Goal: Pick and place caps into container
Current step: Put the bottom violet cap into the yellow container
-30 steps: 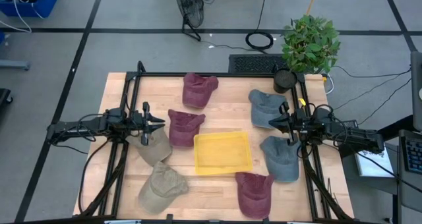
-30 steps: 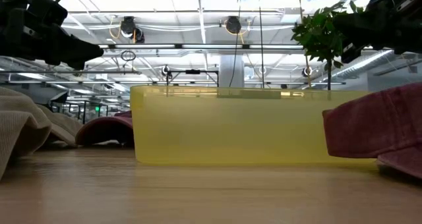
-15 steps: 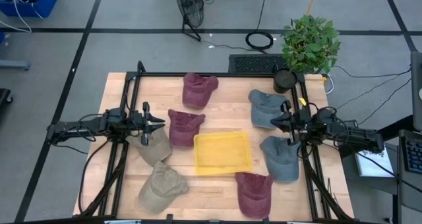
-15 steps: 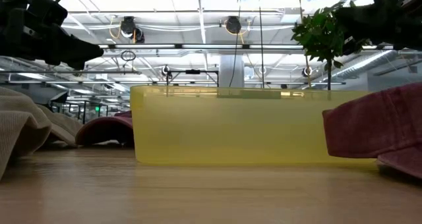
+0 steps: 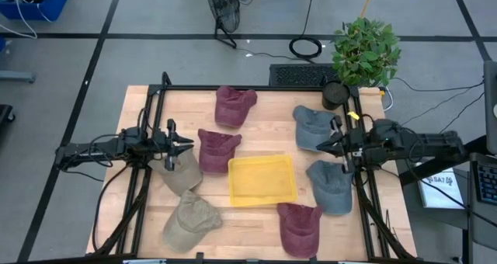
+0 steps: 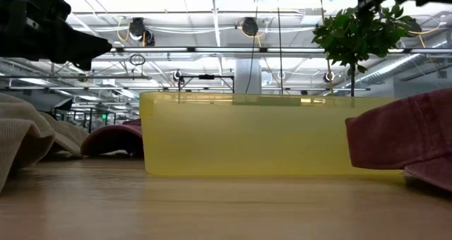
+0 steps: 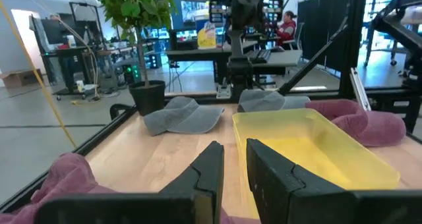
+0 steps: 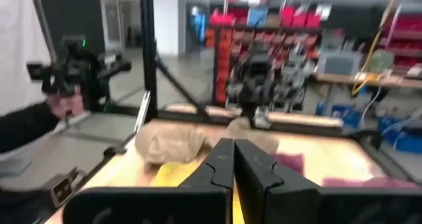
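Left hand [image 5: 182,146] hovers empty, fingers slightly parted, over a khaki cap [image 5: 180,171]. Right hand [image 5: 324,146], closed and empty, hangs between two grey-blue caps. Yellow tray [image 5: 262,179] sits empty mid-worktop.

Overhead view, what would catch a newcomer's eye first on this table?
The empty yellow tray at the table's middle stands out, ringed by seven caps lying on the wood: three maroon, two grey-blue, two khaki. Next, the leafy potted plant at the far right corner. The left gripper and the right gripper hover at mid-table on either side, holding nothing.
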Robot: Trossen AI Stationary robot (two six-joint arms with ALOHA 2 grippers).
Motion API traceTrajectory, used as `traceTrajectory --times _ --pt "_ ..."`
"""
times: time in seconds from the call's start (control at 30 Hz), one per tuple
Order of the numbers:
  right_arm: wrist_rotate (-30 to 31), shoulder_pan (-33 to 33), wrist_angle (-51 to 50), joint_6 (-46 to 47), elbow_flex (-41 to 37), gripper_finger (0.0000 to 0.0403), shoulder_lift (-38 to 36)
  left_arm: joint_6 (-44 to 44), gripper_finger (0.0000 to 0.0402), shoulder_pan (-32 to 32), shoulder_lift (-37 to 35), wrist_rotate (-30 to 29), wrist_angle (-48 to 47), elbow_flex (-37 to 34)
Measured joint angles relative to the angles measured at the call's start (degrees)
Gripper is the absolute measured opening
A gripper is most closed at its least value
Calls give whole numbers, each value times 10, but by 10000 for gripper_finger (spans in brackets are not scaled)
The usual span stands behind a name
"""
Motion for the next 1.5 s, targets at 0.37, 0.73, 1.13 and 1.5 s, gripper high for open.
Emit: traceTrajectory --times 0.37,0.73,1.13,1.5 --pt "174 228 -173 -46 251 0 285 -85 72 0 0 0 126 0" --pt "474 483 -370 83 468 0 557 -110 72 0 10 -11 108 0" --pt "513 535 -658 315 733 0 832 -99 72 0 84 -84 132 0" --pt "415 541 -877 457 1031 0 1054 -108 72 0 110 -84 140 0"
